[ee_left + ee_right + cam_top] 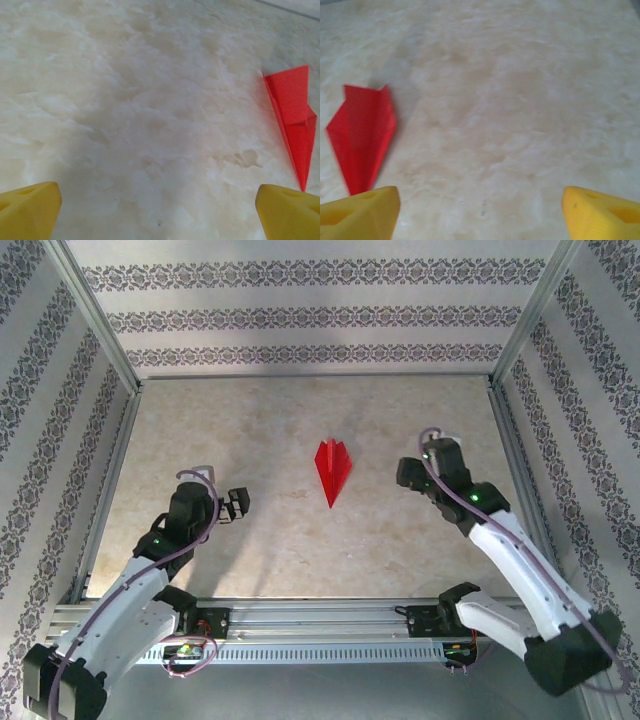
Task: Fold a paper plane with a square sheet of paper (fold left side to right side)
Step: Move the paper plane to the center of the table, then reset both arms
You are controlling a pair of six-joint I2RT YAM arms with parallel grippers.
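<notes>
Spreading their jaws wide and gripping nothing, the left gripper (236,502) and right gripper (408,472) are flanking the paper plane (333,470).
It is lying flat on the beige marbled table (250,430), between both grippers and touching neither, its nose pointing toward the arm bases.

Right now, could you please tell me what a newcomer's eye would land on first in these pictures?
The bright red paper plane stands out first, lying at the middle of the pale marbled table, its nose toward the arms' bases. Flanking it, the left end effector and the right end effector are both open and clear of it.
</notes>
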